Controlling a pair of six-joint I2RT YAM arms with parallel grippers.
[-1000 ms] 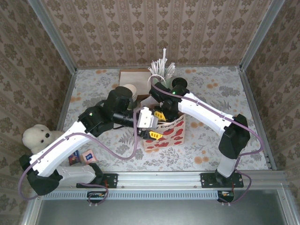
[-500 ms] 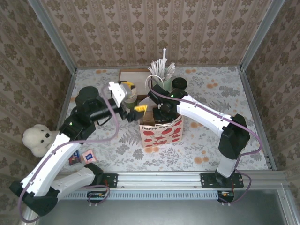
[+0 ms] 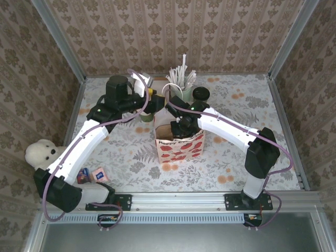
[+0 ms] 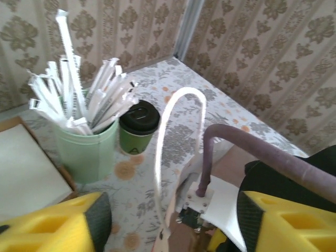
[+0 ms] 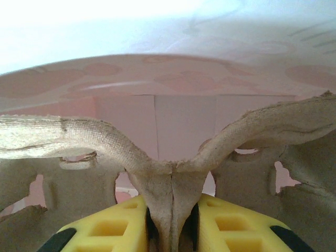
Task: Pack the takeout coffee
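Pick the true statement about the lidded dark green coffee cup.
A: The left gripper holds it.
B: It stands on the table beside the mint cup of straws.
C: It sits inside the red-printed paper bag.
B: the coffee cup stands upright on the table beside the mint straw cup, while the left gripper is open and empty.

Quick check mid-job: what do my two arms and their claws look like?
The left arm and right arm have white shells on the long links and black joint housings. A purple cable trails along each. The left claw and right claw carry blocky yellow fingers with square cut-outs and black pads at the tips.
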